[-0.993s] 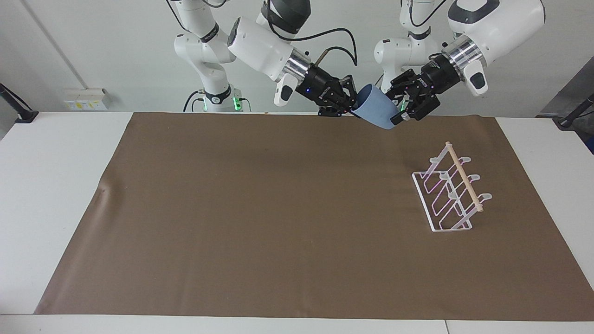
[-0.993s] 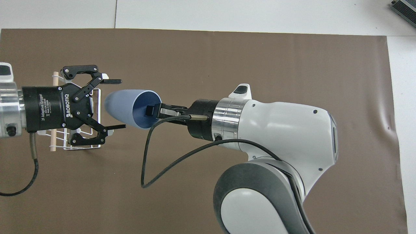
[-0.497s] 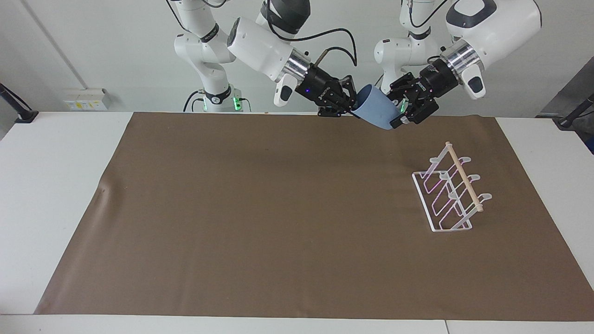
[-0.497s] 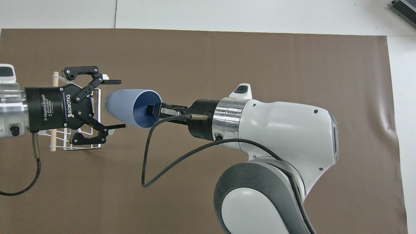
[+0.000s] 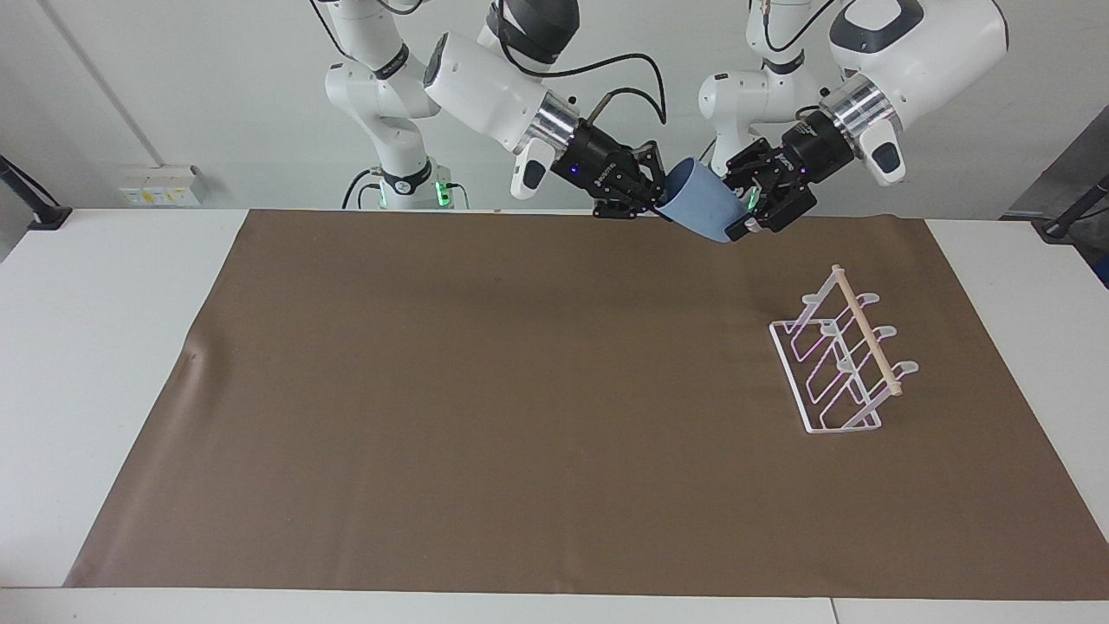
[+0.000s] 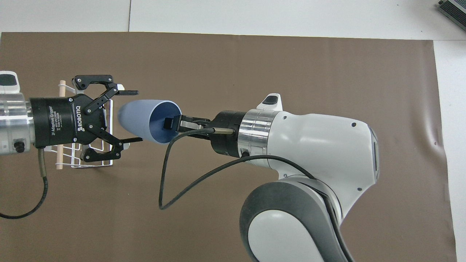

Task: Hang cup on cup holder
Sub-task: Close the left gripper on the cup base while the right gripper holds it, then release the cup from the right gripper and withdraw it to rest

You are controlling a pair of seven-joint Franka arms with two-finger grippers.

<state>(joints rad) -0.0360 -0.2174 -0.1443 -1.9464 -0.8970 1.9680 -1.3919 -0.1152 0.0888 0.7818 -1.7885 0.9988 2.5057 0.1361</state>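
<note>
Brown mat (image 5: 485, 416) spread over the white table (image 5: 104, 364), both arms raised above its robot-side edge, meeting in mid-air for a handover.

Cup holder (image 5: 839, 364) standing on the mat toward the left arm's end, dowel on top, slanted pegs bare — nothing hung yet.

Cup (image 6: 145, 122) held aloft on its side, well above the mat and apart from the holder. Long axis running from one gripper to the other: open mouth facing the right arm, narrow closed base pointing straight into the left gripper's open span.

Right gripper (image 6: 171, 125) clamped on the cup's rim, one finger inside the mouth and one outside.

Left gripper (image 6: 131, 116) just at the base of the cup, fingers (image 6: 127, 93) spread to either side of the tapered end; no firm contact visible from above, and in the facing view too close to tell whether already touching. Judged as the closing stage of the handover.

Key relation: base aimed into the left jaws, so closure across the taper ought to seat the grip; slip toward the narrow end the likely risk.
</note>
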